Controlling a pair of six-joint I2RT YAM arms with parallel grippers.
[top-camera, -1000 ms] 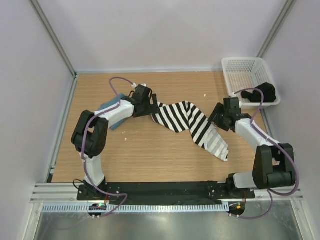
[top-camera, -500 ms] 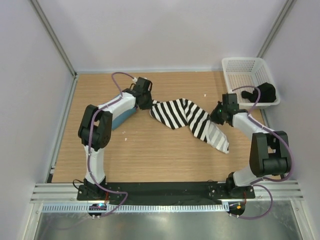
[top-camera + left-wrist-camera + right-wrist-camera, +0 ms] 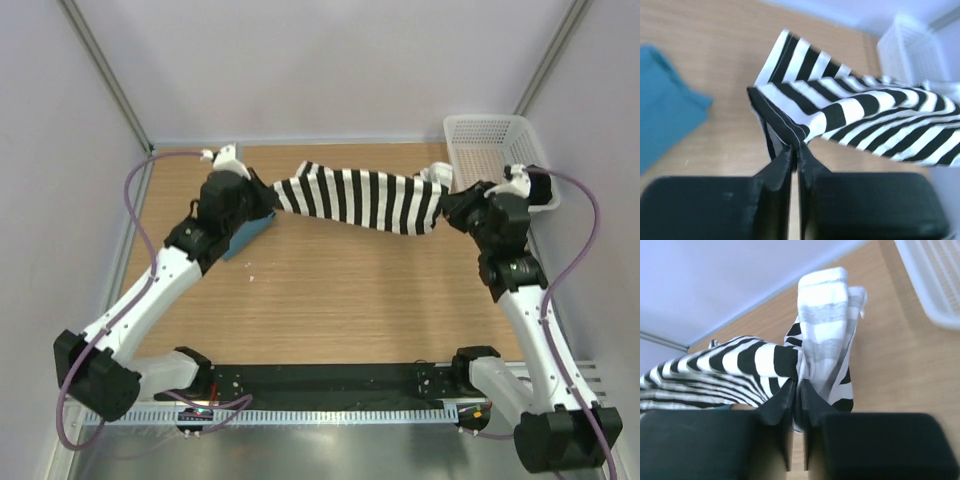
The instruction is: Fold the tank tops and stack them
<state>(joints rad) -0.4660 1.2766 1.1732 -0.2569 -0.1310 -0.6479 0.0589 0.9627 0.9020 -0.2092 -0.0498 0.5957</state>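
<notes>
The striped black-and-white tank top (image 3: 360,200) hangs stretched in the air between both arms, above the far part of the table. My left gripper (image 3: 272,190) is shut on its left end; in the left wrist view the cloth (image 3: 850,110) bunches at the left gripper's (image 3: 795,148) closed tips. My right gripper (image 3: 447,203) is shut on its right end, where the cloth (image 3: 825,330) folds over the right gripper's (image 3: 799,390) tips. The teal-blue tank top (image 3: 248,232) lies folded on the table under the left arm, partly hidden, and shows as teal cloth (image 3: 662,115) at the left of the left wrist view.
A white mesh basket (image 3: 480,135) stands at the far right corner with a dark item (image 3: 540,185) inside, close behind the right arm. Its wall (image 3: 935,285) shows in the right wrist view. Small white specks (image 3: 250,275) lie on the wooden table (image 3: 330,300).
Both grippers closed on the striped tank top's ends and lifted it off the table, pulling it taut. Both arms rose and extended toward the back.
</notes>
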